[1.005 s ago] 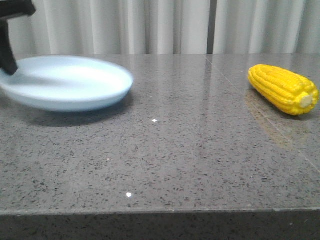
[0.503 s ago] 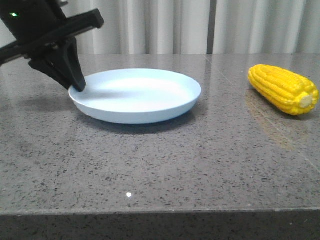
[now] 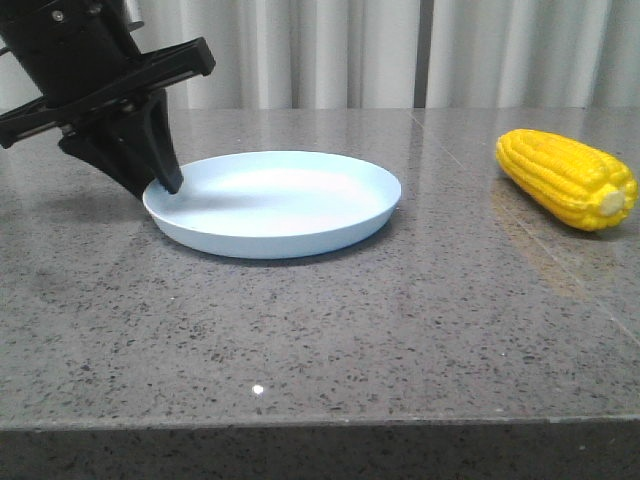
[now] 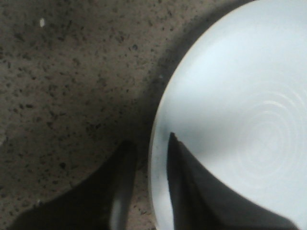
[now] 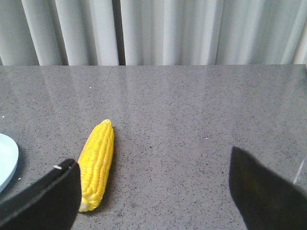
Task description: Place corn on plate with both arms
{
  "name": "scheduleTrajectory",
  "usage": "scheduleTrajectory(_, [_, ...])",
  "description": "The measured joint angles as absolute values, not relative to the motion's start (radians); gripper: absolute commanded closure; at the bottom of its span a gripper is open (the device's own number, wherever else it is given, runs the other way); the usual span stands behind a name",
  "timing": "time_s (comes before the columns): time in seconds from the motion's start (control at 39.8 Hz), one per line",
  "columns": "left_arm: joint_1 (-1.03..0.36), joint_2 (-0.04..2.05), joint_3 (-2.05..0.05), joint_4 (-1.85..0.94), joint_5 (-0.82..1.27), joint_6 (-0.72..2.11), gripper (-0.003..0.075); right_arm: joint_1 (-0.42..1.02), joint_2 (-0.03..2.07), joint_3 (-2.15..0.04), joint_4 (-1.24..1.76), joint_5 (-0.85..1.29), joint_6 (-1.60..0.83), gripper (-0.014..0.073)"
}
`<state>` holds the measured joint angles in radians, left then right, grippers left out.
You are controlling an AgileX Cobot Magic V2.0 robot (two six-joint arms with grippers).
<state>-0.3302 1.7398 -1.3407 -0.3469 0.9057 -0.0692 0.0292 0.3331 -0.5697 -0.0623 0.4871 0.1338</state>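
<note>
The pale blue plate (image 3: 285,205) rests on the grey table left of centre. My left gripper (image 3: 168,183) is opening at its left rim. In the left wrist view the gripper (image 4: 149,140) has one finger inside the plate (image 4: 230,91) and one outside over the table. The yellow corn (image 3: 565,178) lies on the table at the far right, stub end towards the front, well apart from the plate. My right gripper (image 5: 153,158) is open wide and empty, high above the table. It does not show in the front view.
The speckled grey stone table (image 3: 330,320) has its front edge near the bottom of the front view. A white curtain (image 3: 330,50) hangs behind the table. The plate's edge (image 5: 5,160) shows at the side of the right wrist view.
My left gripper has carried the plate from the far left towards the centre, then lowered it onto the table. The corn has not moved.
</note>
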Motion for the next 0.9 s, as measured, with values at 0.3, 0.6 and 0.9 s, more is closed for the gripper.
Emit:
scheduleTrajectory(0.3, [-0.328, 1.678, -1.356, -0.338, 0.896, -0.014, 0.0219, 0.029, 0.333, -0.57, -0.062, 0.487, 0.134, -0.0052])
scheduleTrajectory(0.6, [-0.253, 1.499, -1.355, -0.224, 0.902, 0.0, 0.0566, 0.029, 0.333, -0.57, -0.062, 0.487, 0.134, -0.0052])
scheduleTrajectory(0.9, [-0.196, 1.254, -1.227, -0.121, 0.853, 0.0, 0.0741, 0.029, 0.333, -0.57, -0.062, 0.487, 0.134, -0.0052])
